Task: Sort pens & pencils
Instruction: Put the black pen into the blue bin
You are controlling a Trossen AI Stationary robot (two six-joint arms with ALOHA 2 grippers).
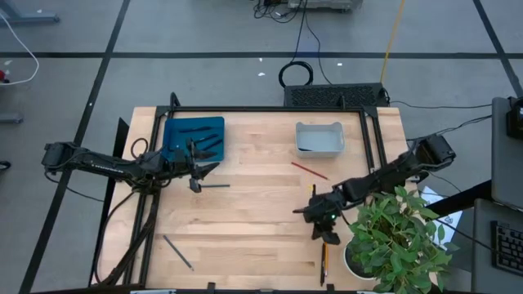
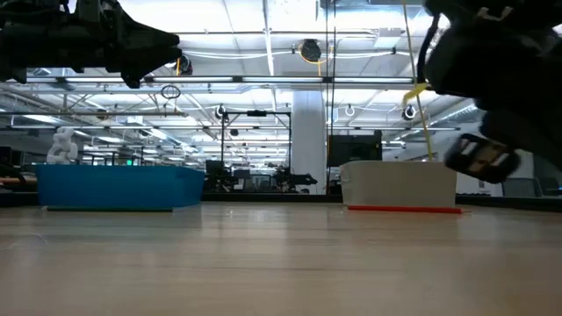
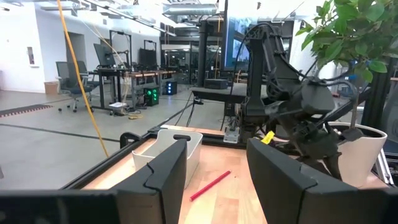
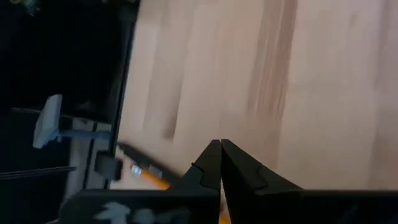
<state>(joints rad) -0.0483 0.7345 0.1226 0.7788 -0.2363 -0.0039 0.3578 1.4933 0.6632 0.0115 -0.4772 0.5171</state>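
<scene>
The left gripper (image 1: 198, 173) hung at nine o'clock beside the blue tray (image 1: 214, 124) of pens (image 1: 198, 131), fingers (image 3: 163, 177) apart and empty. The right gripper (image 1: 325, 233) stood at four o'clock, fingers together over the orange pencil (image 1: 324, 263). The red pencil (image 1: 309, 170) lay below the white bin (image 1: 319, 139). A dark pencil (image 1: 177, 251) lay at seven o'clock.
</scene>
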